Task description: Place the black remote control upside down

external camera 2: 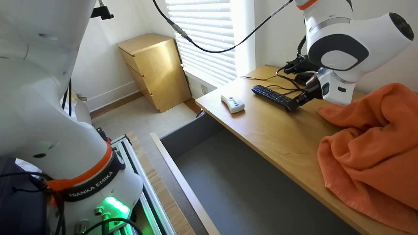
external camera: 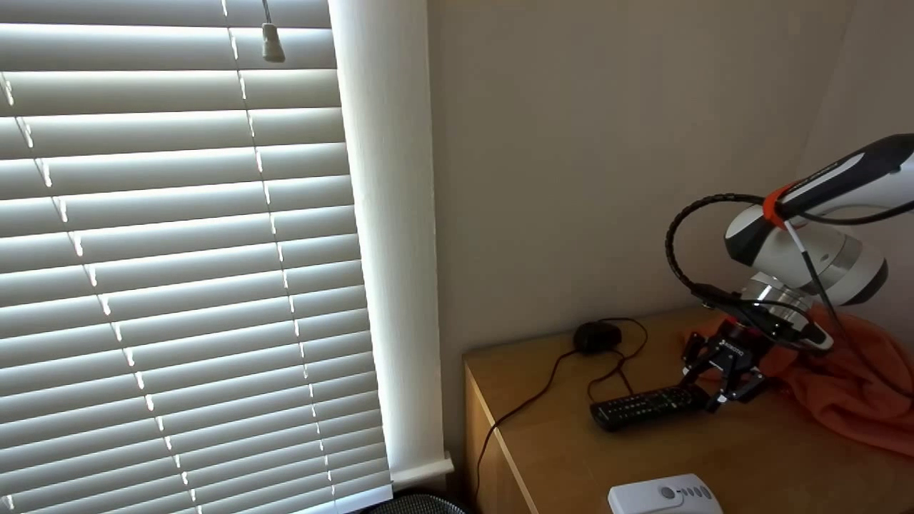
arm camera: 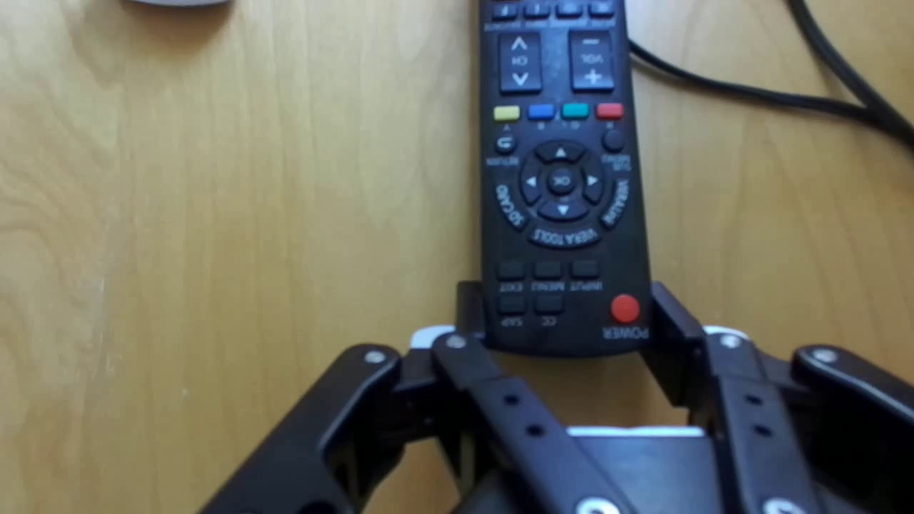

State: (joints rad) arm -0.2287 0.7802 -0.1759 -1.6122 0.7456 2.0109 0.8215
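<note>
The black remote control [external camera: 646,407] is at the wooden top in both exterior views [external camera 2: 271,94], with its button face up. In the wrist view it [arm camera: 562,180] runs upward from the jaws, its power-button end nearest me. My gripper [arm camera: 565,303] has one finger against each long side of that end, closed to the remote's width. In the exterior views the gripper [external camera: 703,391] comes down at a slant over this end and partly hides it [external camera 2: 294,103]. I cannot tell whether the remote is raised off the wood.
A white remote [external camera: 668,494] lies near the front edge [external camera 2: 232,103]. A small black object [external camera: 597,337] with a looping cable stands behind the black remote. An orange cloth [external camera 2: 369,153] is heaped beside the arm. An open grey drawer [external camera 2: 235,186] lies below the top's edge.
</note>
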